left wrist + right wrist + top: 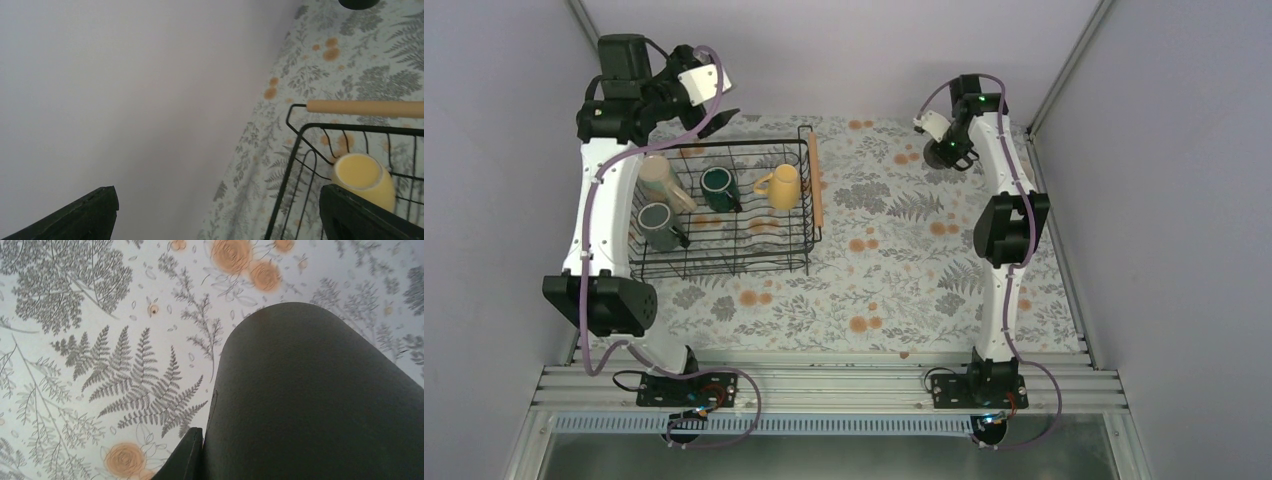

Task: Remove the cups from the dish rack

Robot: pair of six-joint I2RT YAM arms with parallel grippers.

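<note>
the table [894, 270] wears a white cloth [75, 405] printed with grey ferns and orange flowers, and plain pale lilac walls [1184, 200] close it on 3 sides. the dish rack [724, 262] stands on the left part of the cloth, with 4 cups in it: a yellow cup [781, 186], a dark teal cup [717, 188], a grey-green cup [658, 225] and a cream cup [662, 180]. the left gripper [716, 118] hangs above the rack's far edge, fingers spread wide, holding nothing. the right gripper [944, 148], over the far right of the cloth, is clamped around a black cup [310, 400]; whether this cup touches the cloth, i cannot tell.
</note>
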